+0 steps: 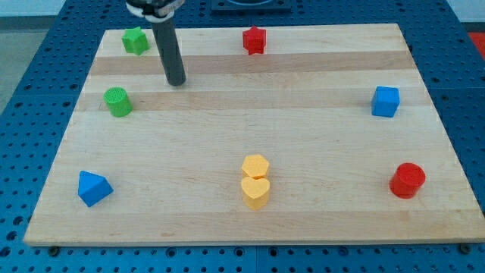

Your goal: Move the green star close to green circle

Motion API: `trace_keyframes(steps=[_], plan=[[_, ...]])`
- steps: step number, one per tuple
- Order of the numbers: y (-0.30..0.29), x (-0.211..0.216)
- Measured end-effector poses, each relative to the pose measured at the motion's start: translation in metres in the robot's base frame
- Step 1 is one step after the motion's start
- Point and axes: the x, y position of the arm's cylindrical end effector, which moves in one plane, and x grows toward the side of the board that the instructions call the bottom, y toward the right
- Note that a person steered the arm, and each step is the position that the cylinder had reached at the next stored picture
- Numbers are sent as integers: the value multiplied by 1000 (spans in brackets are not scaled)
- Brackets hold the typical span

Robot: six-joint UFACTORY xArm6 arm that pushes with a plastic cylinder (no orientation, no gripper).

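My tip point(176, 82) — a bare rod with no pincer to open or close — touched nothing, standing between the green star point(136, 41) and green circle point(117, 101), right of both.

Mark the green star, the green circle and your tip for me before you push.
green star point(136, 40), camera view, middle of its top face.
green circle point(117, 101), camera view, centre of the cylinder.
my tip point(176, 82), camera view, very end of the rod, between the two green blocks and to their right.
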Motion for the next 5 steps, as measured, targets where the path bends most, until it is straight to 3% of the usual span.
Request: trace_keyframes(steps=[3, 5], plan=[[-21, -129], [-58, -129]])
